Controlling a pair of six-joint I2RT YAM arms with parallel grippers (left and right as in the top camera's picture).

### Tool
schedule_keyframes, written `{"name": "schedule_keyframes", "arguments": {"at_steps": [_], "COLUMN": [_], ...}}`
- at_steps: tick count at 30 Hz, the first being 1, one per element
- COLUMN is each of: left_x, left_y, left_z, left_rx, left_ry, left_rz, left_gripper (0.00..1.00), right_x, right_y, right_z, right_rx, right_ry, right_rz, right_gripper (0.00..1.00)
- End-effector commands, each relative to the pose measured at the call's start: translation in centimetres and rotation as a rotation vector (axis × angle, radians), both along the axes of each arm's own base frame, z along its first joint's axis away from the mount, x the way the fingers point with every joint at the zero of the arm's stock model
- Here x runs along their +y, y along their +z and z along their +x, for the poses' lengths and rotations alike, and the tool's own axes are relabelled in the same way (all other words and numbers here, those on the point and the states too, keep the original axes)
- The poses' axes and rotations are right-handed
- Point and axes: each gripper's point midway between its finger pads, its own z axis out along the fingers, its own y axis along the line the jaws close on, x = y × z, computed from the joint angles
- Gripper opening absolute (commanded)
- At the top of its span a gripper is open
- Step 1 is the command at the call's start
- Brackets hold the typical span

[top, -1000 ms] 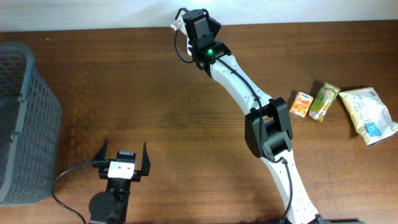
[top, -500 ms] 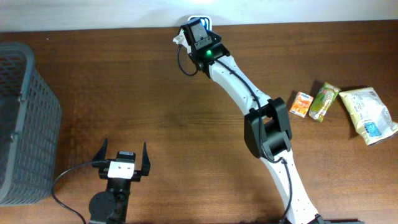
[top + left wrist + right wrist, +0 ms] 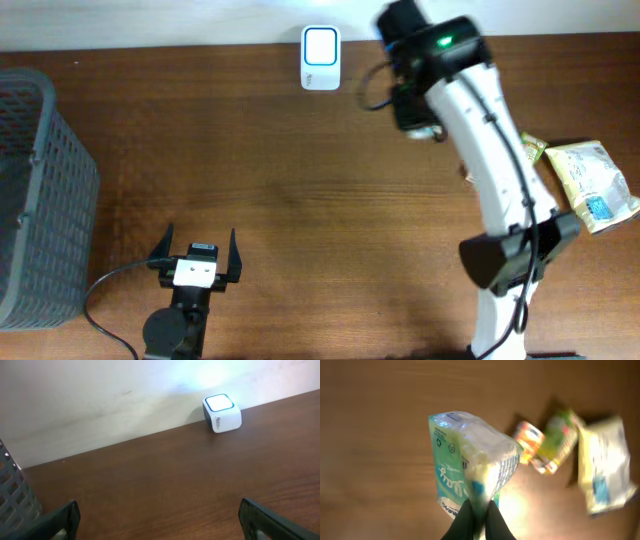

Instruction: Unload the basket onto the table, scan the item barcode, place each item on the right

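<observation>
Crinkly green-and-white packet (image 3: pixel 470 460), pinched by one edge.

Against the left edge of the overhead frame, a grey mesh basket (image 3: pixel 55 200) on a dark wooden table (image 3: pixel 300 180), backed along the top by a pale wall (image 3: pixel 100 400). At the right edge, a pale snack packet (image 3: pixel 592 183) with a blue patch, lying flat, and a green packet (image 3: pixel 532 150) just left of it, partly covered. In the blurred right wrist view, upper right, a small orange packet (image 3: pixel 529 440) close against the green one.
</observation>
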Motion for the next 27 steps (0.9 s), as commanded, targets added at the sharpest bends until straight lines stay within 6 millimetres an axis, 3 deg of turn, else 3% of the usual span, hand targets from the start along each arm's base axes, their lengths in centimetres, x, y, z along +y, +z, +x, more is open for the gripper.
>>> {"name": "schedule_keyframes", "arguments": {"at_steps": [1, 3, 6, 8, 9, 11, 12, 13, 16, 18, 20, 21, 22, 23, 27], "left_x": [0.2, 0.2, 0.2, 0.2, 0.2, 0.2, 0.2, 0.2, 0.2, 0.2, 0.2, 0.2, 0.2, 0.2, 0.2], "left_y": [-0.2, -0.2, -0.2, -0.2, -0.2, -0.2, -0.2, -0.2, -0.2, -0.2, -0.2, -0.2, -0.2, -0.2, -0.2], "left_z": [0.0, 0.0, 0.0, 0.0, 0.0, 0.0, 0.0, 0.0, 0.0, 0.0, 0.0, 0.0, 0.0, 0.0, 0.0], "left_rx": [0.0, 0.0, 0.0, 0.0, 0.0, 0.0, 0.0, 0.0, 0.0, 0.0, 0.0, 0.0, 0.0, 0.0, 0.0], "left_ry": [0.008, 0.008, 0.008, 0.008, 0.008, 0.008, 0.008, 0.008, 0.008, 0.008, 0.008, 0.008, 0.008, 0.008, 0.008], "left_rz": [0.013, 0.013, 0.013, 0.013, 0.013, 0.013, 0.013, 0.013, 0.013, 0.013, 0.013, 0.013, 0.013, 0.013, 0.013], "left_gripper": [0.99, 0.99, 0.99, 0.99, 0.99, 0.99, 0.99, 0.99, 0.99, 0.99, 0.99, 0.99, 0.99, 0.99, 0.99], "right_x": [-6.3, -10.6, -14.5, -16.0, -16.3, -16.6, -16.6, -16.1, -13.8, -9.9, -7.7, -6.8, -6.5, -6.1, -5.5], "right_y": [-3.4, -5.6, -8.9, -11.3, -11.9, -12.0, -11.6, -10.6, -6.8, -1.0, 3.2, 7.0, 8.9, 12.5, 18.7], "right_z": [0.1, -1.1, -2.9, -4.0, -4.2, -4.1, -3.9, -3.4, -1.9, -0.9, -1.3, -2.3, -3.1, -5.0, -10.1], "right_rx": [0.069, 0.141, 0.23, 0.28, 0.295, 0.296, 0.286, 0.267, 0.16, 0.01, -0.097, -0.197, -0.248, -0.35, -0.54], "right_ry": [-0.301, -0.426, -0.526, -0.565, -0.566, -0.541, -0.518, -0.457, -0.323, -0.124, 0.002, 0.058, 0.073, 0.1, 0.154], "right_rz": [0.0, -0.014, -0.02, 0.017, 0.046, 0.086, 0.094, 0.126, 0.249, 0.421, 0.486, 0.491, 0.486, 0.478, 0.454], "right_gripper": [0.04, 0.04, 0.04, 0.33, 0.41, 0.63, 0.82, 0.97, 0.98, 0.99, 0.99, 0.99, 0.99, 0.99, 0.99]}}
